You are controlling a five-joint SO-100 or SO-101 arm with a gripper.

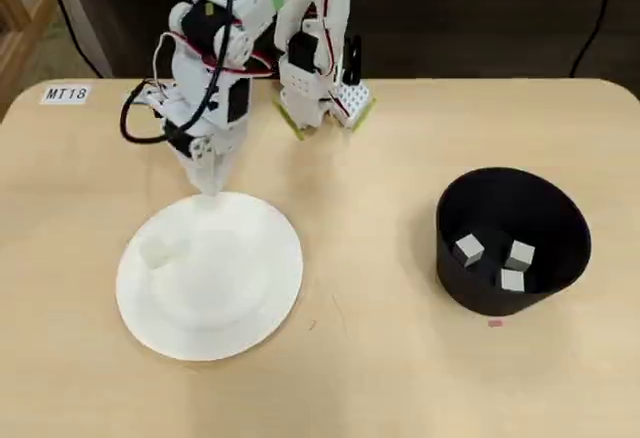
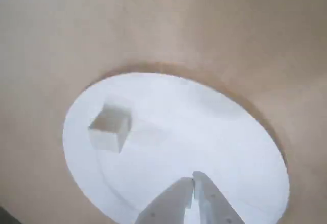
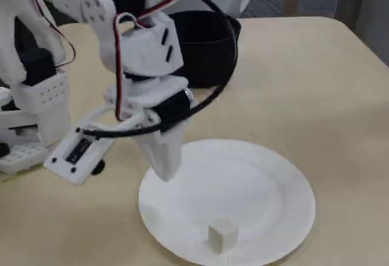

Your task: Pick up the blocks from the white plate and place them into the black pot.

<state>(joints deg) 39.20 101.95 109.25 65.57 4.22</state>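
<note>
A white label reading "MT18" (image 1: pixel 66 94) sits at the far left corner of the tan worktop (image 1: pixel 380 198) in the overhead view. The white plate (image 1: pixel 270 303) lies left, the black pot (image 1: pixel 560 258) well apart to the right, with bare surface between. Three blocks (image 1: pixel 469 249) lie inside the pot; one block (image 3: pixel 222 235) rests on the plate near its rim. The arm bends downward, claw (image 2: pixel 193 183) closed and empty, its tip hanging over the plate's edge nearest the arm's base.
</note>
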